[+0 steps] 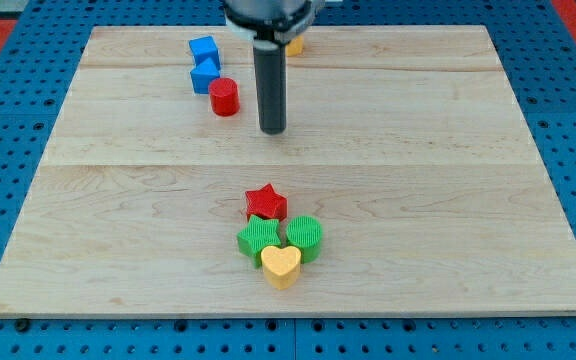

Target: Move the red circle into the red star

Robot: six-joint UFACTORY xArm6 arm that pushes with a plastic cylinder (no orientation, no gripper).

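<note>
One relation matters here: the red circle (224, 96) sits up near the worktop's (468, 200) top edge, left of centre, and my tip (273, 131) is just off to its right and a touch lower, close but not touching as far as I can tell. The red star (266, 203) is way down toward the bottom edge, around the middle, well apart from the circle and lower-right of it. So the tool is kinda on the wrong side, I reckon: to shove the circle down toward the star I'd want to be above and slightly left of it, meaning a loop around first. The tool is just a plain rod, nothing to open or close, and it's holding nothing. Tricky bit is the two blue blocks (205, 62) snug against the circle's upper left, right where I'd need to squeeze in. Also the star is touching a green block (259, 239) and another green one (304, 237), with a yellow heart (281, 265) below them, so a hard push could scatter that cluster.
</note>
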